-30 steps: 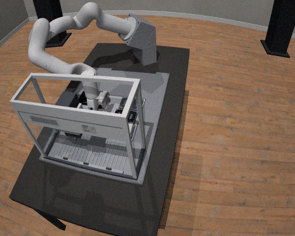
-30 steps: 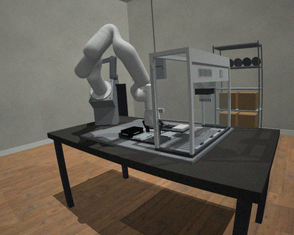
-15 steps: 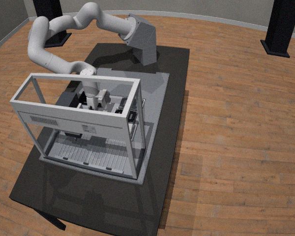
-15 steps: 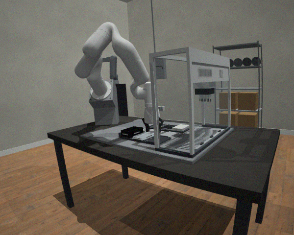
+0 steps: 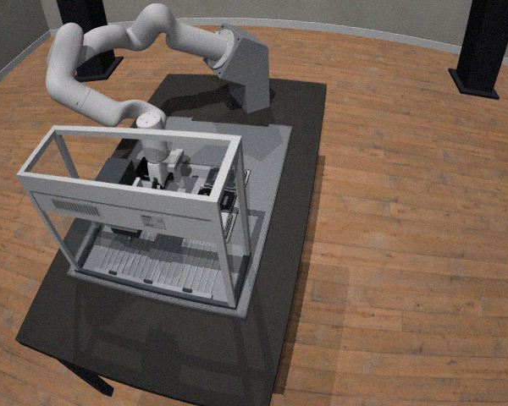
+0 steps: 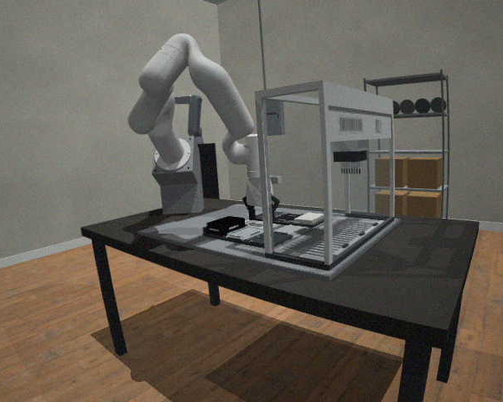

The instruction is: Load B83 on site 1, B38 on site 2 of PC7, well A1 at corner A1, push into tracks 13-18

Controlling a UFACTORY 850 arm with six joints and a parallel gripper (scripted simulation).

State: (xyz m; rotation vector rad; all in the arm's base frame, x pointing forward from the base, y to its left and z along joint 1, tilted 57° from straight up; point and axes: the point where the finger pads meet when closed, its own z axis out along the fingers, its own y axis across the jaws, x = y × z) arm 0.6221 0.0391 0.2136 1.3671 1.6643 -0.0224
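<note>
In the exterior view my gripper [image 6: 261,209] is open and points down, low over the apron in front of the rails. Nothing is between its fingers. Just past it lies the dark plate carrier PC7 [image 6: 286,216], with a white plate [image 6: 308,218] lying flat on its far part. I cannot read the plate's label. On the near side stands the nest row, with a tall black block [image 6: 225,224] and a light flat plate [image 6: 247,234] beside it. In the top view the instrument's top beam hides the fingers below the wrist [image 5: 156,167].
The instrument's white frame [image 6: 325,172] stands over the ribbed loading rails [image 6: 338,234]. One of its posts [image 6: 266,172] is right beside the gripper. A black pipetting head [image 6: 350,157] hangs inside. The arm's base pedestal [image 6: 178,186] is at the table's back.
</note>
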